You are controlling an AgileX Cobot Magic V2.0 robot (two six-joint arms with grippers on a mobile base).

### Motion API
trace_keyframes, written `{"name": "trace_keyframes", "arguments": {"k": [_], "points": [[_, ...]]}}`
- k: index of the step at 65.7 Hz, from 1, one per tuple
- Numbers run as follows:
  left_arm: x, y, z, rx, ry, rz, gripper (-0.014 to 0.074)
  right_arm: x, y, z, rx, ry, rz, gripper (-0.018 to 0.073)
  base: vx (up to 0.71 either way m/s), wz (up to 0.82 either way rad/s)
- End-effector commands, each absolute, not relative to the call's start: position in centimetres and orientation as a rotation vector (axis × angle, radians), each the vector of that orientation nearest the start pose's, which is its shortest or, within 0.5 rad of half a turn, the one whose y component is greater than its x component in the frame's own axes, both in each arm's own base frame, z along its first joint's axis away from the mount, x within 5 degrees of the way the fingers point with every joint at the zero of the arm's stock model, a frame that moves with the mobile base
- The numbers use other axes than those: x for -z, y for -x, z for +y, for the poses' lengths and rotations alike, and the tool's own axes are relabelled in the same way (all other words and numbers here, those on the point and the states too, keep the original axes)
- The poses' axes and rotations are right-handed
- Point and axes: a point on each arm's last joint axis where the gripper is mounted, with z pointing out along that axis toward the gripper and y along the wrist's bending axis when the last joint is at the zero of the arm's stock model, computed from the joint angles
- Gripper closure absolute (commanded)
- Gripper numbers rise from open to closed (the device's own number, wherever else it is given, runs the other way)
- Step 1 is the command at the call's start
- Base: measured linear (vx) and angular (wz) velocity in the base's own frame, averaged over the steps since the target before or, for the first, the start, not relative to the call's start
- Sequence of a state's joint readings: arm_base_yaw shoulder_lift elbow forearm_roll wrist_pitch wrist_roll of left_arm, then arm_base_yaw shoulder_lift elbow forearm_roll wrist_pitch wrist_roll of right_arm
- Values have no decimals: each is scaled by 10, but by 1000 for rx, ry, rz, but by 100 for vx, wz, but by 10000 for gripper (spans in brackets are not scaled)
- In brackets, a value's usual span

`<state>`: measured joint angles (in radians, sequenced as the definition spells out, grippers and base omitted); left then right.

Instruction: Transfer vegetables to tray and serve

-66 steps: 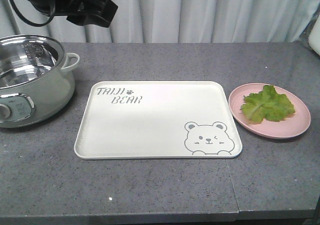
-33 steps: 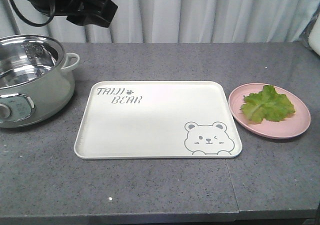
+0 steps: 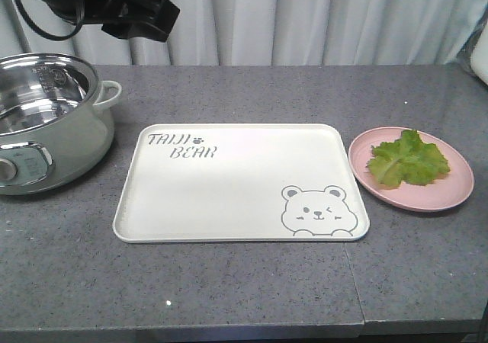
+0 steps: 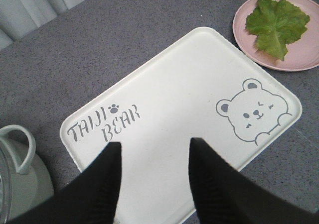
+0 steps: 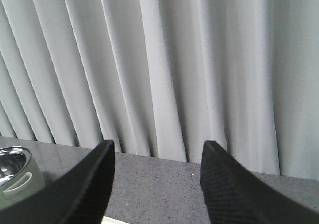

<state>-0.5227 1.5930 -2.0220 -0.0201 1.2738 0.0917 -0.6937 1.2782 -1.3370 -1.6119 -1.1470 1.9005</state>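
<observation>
The vegetables are one ruffled green lettuce leaf lying on a round pink plate at the right. The same leaf and the pink plate show at the top right of the left wrist view. The cream tray with its bear drawing lies flat mid-table with nothing on it. My left gripper hangs open high above the tray, near its lettered end. My right gripper is open, faces the curtain, and holds nothing.
A pale green electric pot with a steel liner stands left of the tray, and its handle is close to the tray's corner. The left arm's black body hangs over the back left. Grey curtains close off the far edge.
Nothing on the table has moved. Only a pale shape at the far right edge of the front view has shifted slightly.
</observation>
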Motion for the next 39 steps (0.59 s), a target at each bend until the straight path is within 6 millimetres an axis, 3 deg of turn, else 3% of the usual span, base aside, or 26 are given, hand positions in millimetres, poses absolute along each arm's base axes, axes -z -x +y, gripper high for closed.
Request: {"name": "trace_keyframes", "arguments": {"k": [1, 6, 39], "points": [[-504, -262, -155, 268, -681, 2152, 294, -480, -228, -86, -425, 217, 1519, 179, 0, 0], [-504, -262, -155, 268, -681, 2152, 294, -472, -230, -89, -362, 195, 1628, 179, 0, 0], [-504, -262, -155, 268, -681, 2151, 294, -481, -221, -84, -357, 173, 1605, 179, 0, 0]]}}
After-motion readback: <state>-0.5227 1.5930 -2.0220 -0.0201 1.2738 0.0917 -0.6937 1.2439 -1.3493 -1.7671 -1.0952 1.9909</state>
